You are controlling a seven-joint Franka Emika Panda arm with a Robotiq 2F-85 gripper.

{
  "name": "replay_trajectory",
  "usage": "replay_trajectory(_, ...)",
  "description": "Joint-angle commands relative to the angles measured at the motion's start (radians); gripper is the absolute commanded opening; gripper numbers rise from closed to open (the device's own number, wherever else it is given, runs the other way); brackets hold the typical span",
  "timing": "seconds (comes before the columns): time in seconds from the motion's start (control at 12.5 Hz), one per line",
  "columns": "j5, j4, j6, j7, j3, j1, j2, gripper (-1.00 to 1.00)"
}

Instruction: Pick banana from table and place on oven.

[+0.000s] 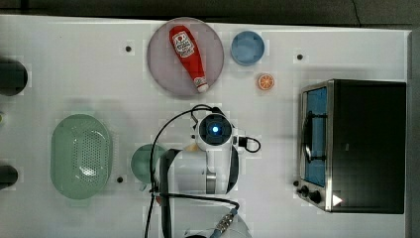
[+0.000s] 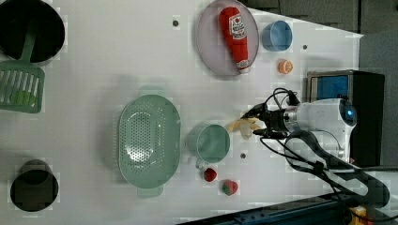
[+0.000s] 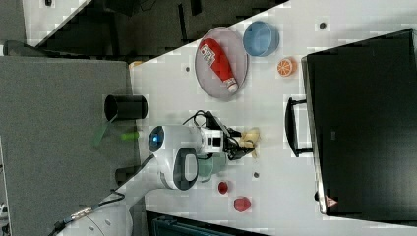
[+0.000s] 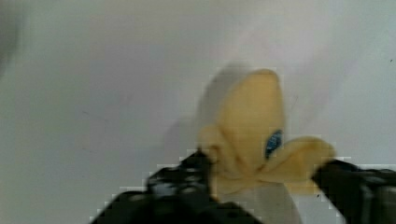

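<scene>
Gripper (image 4: 261,186) around banana (image 4: 252,126), green cup (image 2: 212,143) beside

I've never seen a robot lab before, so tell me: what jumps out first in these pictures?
The white robot arm reaches over the table, its end effector straddling a small pale yellow banana beside a green cup. At the top view's right stands a boxy black oven with a blue glass door. A red ketchup bottle lies on a round grey plate near the far edge.

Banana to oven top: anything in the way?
Nothing visible. The banana sits between the gripper fingers on the table; the stretch toward the oven is bare tabletop, with the orange slice off to the side.
</scene>
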Motion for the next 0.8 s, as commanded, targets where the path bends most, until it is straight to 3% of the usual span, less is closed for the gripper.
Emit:
replay_trajectory(0.08,-0.015,0.013,0.022,0.033,0.002,-0.003,-0.009,-0.07)
replay_trajectory(0.24,-0.015,0.013,0.028,0.033,0.002,-0.002,-0.01,-0.49)
replay_trajectory(0.32,-0.015,0.013,0.029,0.033,0.003,-0.002,-0.013,-0.59)
replay_trajectory(0.56,-0.015,0.015,0.023,0.033,0.008,-0.002,-0.085,-0.59)
replay_trajectory(0.8,-0.015,0.035,-0.069,0.033,0.011,-0.003,-0.243,-0.59)
